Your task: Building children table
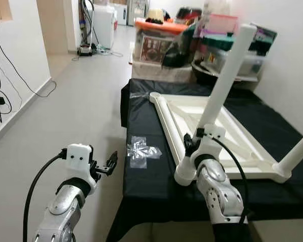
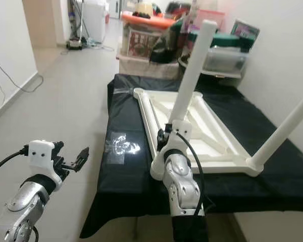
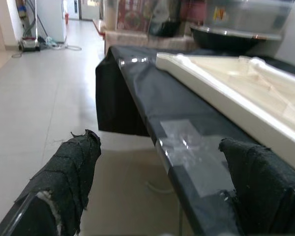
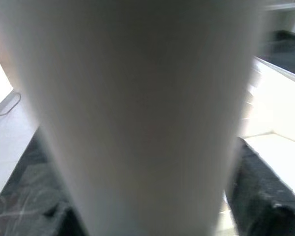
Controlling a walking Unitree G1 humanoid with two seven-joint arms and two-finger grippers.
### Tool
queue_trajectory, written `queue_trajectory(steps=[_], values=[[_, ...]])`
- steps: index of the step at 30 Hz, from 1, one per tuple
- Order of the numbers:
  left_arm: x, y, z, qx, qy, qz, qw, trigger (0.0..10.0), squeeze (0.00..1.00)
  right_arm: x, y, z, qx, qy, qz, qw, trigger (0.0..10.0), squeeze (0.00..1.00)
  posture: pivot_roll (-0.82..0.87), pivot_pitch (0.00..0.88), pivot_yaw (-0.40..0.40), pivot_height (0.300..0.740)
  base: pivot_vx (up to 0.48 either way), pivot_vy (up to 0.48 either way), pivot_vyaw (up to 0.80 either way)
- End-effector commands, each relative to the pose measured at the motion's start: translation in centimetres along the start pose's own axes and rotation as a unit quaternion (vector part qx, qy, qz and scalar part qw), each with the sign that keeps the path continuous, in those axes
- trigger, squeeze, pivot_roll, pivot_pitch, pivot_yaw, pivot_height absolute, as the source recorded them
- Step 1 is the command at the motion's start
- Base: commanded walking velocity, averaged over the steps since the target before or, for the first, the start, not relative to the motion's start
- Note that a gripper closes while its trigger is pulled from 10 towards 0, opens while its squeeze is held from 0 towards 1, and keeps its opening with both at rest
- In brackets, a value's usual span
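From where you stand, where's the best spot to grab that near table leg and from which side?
Probably low on the table leg, just above its socket, coming from the near edge. The round post tilts away, and the right tool is already there.

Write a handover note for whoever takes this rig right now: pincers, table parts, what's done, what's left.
Right pincer: at the base of the near-left leg, leg between its fingers; grip state unclear.
Left pincer: open, empty, over the floor beside the black-covered surface.
Upturned white tabletop lies on that surface.
Done: two legs standing, including the near-right leg.
Left: far corners have no legs; check the held leg is seated.
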State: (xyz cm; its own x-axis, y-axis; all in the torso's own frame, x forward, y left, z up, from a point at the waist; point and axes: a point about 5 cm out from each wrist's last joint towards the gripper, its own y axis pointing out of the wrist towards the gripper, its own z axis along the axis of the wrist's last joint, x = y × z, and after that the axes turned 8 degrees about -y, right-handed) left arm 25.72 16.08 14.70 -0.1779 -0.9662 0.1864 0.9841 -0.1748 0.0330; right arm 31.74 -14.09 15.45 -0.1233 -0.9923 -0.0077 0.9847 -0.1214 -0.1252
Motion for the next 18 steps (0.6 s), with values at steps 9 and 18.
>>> queue_trajectory(steps=[9,18], values=[[0.2,0.2,-0.5,-0.014,-0.001,-0.004,1.000,10.0,0.00,0.8,0.2,1.9,0.042,0.020,0.001,0.999,10.0,1.00,0.09,0.000,-0.111,0.740,0.000,0.000,0.00],[0.3,0.3,-0.6,-0.015,0.001,-0.008,1.000,10.0,0.00,1.8,0.5,3.1,0.068,0.026,0.019,0.997,10.0,1.00,0.08,0.000,-0.105,0.740,0.000,0.000,0.00]])
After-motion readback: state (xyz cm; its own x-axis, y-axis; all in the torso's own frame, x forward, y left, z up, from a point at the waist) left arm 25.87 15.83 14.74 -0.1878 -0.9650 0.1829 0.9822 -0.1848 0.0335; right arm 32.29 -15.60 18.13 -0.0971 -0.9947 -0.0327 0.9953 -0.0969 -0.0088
